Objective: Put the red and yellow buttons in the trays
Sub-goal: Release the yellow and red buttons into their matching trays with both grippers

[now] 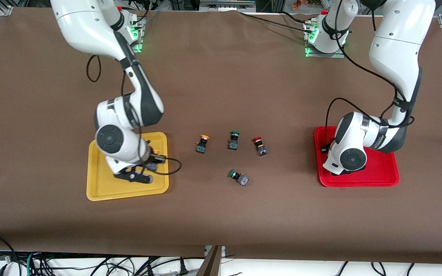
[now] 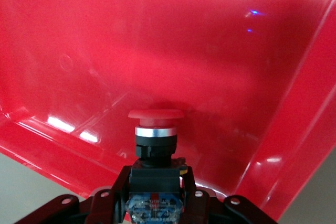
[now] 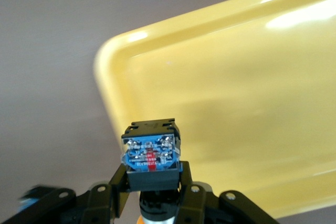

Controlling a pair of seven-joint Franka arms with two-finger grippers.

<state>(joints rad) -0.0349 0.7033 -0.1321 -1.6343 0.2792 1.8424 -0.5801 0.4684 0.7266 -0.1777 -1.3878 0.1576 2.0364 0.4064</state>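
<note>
My left gripper [image 2: 156, 183] is opening around the base of a red button [image 2: 156, 129], cap pointing down at the floor of the red tray [image 2: 220, 51]. In the front view the left wrist hides it over the red tray [image 1: 382, 174]. My right gripper [image 3: 152, 181] is shut on a yellow button [image 3: 151, 153], blue base showing, over the corner of the yellow tray [image 3: 252, 103]. It shows in the front view [image 1: 152, 161] over the yellow tray [image 1: 102, 188]. Another yellow button [image 1: 203, 143] and another red button [image 1: 259, 146] lie on their sides on the table between the trays.
A green-capped switch [image 1: 234, 140] lies on its side between the loose yellow and red buttons. A second green-capped switch [image 1: 238, 177] lies on its side nearer the front camera. The brown table runs wide around both trays.
</note>
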